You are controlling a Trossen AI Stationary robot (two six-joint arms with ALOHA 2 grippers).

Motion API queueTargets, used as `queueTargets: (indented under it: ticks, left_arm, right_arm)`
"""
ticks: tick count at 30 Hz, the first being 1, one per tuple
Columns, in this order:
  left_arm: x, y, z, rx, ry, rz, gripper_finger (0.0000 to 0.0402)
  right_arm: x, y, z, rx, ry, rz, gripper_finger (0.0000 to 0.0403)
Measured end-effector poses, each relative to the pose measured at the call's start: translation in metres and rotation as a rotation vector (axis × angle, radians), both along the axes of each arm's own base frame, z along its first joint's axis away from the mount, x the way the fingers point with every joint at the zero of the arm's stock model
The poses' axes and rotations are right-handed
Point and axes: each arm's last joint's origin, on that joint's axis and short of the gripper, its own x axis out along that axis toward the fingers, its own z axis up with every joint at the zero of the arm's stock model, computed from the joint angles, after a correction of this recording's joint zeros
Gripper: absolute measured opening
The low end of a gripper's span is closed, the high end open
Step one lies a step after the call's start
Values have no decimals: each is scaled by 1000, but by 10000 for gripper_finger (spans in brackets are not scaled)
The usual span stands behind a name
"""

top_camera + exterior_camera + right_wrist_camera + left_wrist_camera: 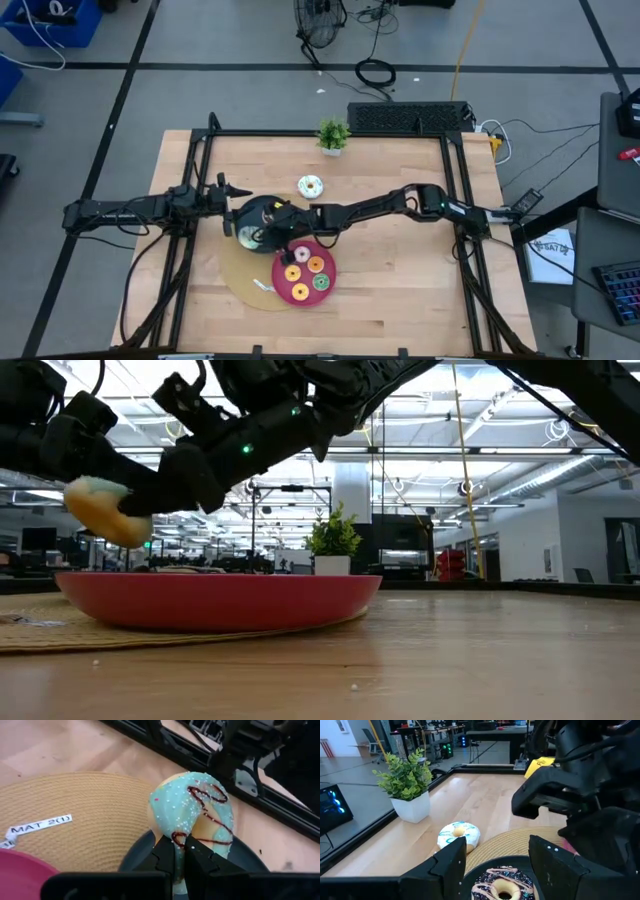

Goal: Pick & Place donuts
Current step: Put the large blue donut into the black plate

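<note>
1. Right pincer [180,851] is clamped on the rim of a mint donut [197,812] with a dark squiggle of icing. It holds the donut edge-up, lifted clear above the dark plate [140,851]. In the low view the same donut [105,512] hangs in the air beside the pink plate [215,597], not touching it.
2. Judgement: the grip on the rim keeps the ring upright so it clears both plate rims on the way across.
3. Left pincer [492,865] hovers above the dark plate [250,222], fingers spread wide with nothing between them. A chocolate donut [504,884] with sprinkles lies on that plate just ahead of it.
4. Pink plate [285,285] holds five donuts [307,274]. It rests on the woven mat [240,275], touching the dark plate's side.
5. A white donut [311,186] lies alone on the worktop [400,290], near the potted plant [333,135].
6. Judgement: transfer is in hand; chocolate and white remain.
</note>
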Motion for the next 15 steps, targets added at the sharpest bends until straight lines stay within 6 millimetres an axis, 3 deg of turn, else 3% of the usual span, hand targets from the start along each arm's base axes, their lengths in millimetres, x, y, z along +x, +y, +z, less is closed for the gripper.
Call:
queueTargets:
  ticks: [7, 15]
  left_arm:
    - [0, 0, 0, 0, 0, 0, 214]
    - [0, 0, 0, 0, 0, 0, 214]
  right_arm:
    - [2, -4, -20, -5, 42, -11, 13]
    - [-4, -1, -29, -37, 156, -56, 13]
